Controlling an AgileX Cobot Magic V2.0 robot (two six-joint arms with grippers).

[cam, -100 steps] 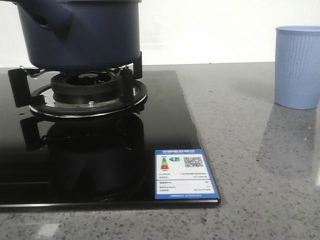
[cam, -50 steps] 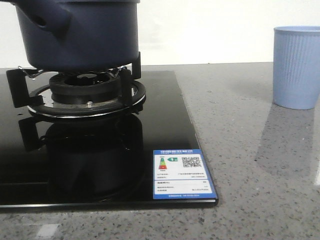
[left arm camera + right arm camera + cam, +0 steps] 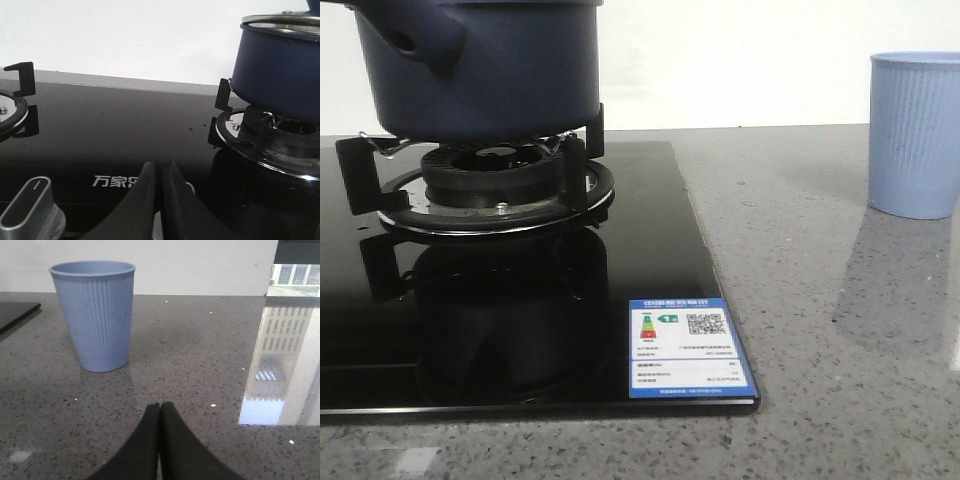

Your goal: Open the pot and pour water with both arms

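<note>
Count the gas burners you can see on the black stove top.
2: one burner under the navy-blue pot; a second burner at the frame's edge in the left wrist view. Others may lie out of view.

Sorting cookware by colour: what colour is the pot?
Dark navy blue pot, clearest in the front view.

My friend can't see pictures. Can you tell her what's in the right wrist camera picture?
A light blue ribbed cup stands upright on a speckled grey countertop. Nearer the camera, the right arm's dark tool is shut and holds nothing. A black stove edge peeks in beside the cup.
</note>
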